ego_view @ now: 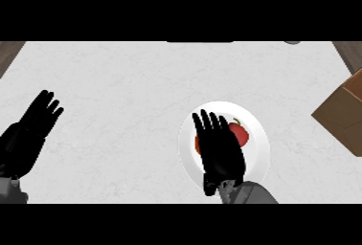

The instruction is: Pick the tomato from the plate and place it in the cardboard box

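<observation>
A: Whereabouts of tomato [242,135]?
B: On white plate [263,154], toward far side, mostly hidden beneath right hand [220,154]. Only a red flank and a bit of green stalk showing to the right of the fingers, and a thin red sliver to the left.
A: State of that hand's fingers?
B: Straight, close together, pointing away, laid flat over the fruit, curled round nothing. Cannot tell whether touching or just above.
A: Left hand [28,135]?
B: At left edge of counter [127,86], fingers up and relaxed, resting, holding nothing.
A: Handling, at a guess?
B: Probably light, round and smooth-skinned, so apt to roll or slip. Soft enough to bruise if squeezed. Best taken round the widest part, thumb one side, fingers opposite, clear of stalk.
A: Destination?
B: Cardboard box [345,115] at right edge, well apart from plate, only partly in view.
</observation>
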You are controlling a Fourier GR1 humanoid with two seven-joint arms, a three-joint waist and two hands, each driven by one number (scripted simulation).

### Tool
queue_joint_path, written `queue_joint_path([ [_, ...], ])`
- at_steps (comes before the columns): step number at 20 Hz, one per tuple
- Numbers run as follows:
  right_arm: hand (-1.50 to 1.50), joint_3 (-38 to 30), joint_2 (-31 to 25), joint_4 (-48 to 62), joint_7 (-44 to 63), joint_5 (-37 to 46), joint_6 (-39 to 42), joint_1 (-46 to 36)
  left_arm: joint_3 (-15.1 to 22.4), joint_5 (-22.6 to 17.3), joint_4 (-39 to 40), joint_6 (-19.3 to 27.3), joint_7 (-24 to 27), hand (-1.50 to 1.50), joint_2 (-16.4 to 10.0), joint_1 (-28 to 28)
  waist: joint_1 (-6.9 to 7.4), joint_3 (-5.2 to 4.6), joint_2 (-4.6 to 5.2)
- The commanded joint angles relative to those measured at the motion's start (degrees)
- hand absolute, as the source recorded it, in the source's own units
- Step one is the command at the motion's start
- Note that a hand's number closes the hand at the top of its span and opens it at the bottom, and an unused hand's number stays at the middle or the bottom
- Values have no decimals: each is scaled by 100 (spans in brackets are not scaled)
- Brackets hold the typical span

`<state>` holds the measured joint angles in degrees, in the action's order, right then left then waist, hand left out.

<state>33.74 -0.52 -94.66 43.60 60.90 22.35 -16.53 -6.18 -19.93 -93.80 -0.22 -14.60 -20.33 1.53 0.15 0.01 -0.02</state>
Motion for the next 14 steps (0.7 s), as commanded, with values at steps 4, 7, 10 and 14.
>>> queue_joint_path([
  [4,-150,-137,41,26,-63,143,136,165,34,253,-304,120,-434,0,282,187,-15,0,-3],
  [7,-150,-71,28,90,-186,179,127,307,31,469,-455,6,-61,0,440,-281,-3,0,-5],
  [10,-150,-219,52,652,-152,21,-80,-166,-159,298,-396,-90,-451,0,387,-39,8,0,-1],
  [14,-150,-82,51,862,-146,-60,-383,-327,-90,550,-502,98,-614,0,500,182,9,0,0],
])
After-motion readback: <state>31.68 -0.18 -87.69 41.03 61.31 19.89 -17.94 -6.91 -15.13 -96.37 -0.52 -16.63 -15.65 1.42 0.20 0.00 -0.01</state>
